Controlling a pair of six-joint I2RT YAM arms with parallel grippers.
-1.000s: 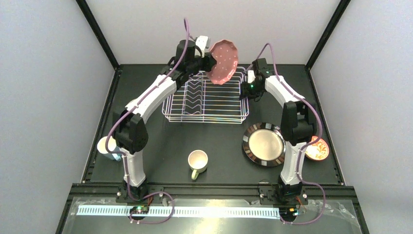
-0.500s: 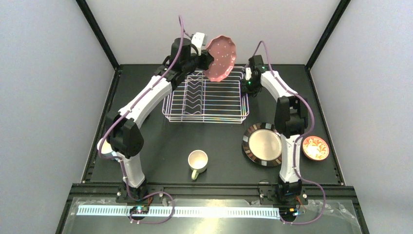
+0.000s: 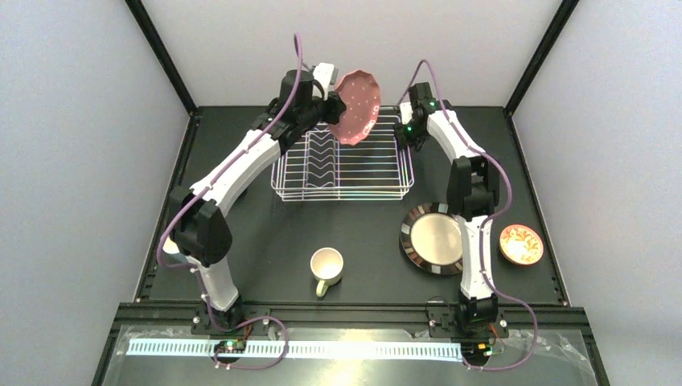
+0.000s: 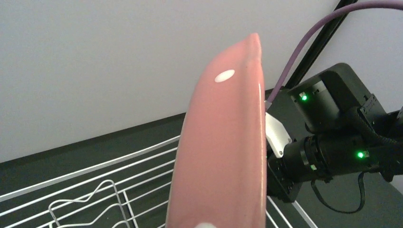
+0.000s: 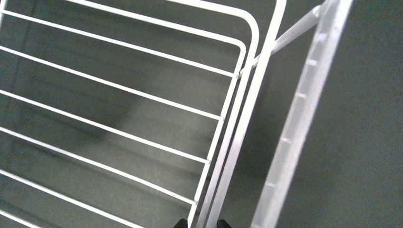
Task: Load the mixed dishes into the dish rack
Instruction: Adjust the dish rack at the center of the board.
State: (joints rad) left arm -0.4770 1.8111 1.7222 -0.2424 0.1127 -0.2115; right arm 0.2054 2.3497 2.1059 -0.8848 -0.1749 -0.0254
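Left gripper point(image 3: 334, 111) is clamped on the pink dotted plate point(image 3: 359, 103), held on edge above the dish rack point(image 3: 341, 193); right gripper point(image 5: 200, 223) straddles its rim wire, clamped or not I cannot tell

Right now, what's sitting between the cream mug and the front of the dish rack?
Nothing. The top view shows only bare dark tabletop between the mug and the dish rack.
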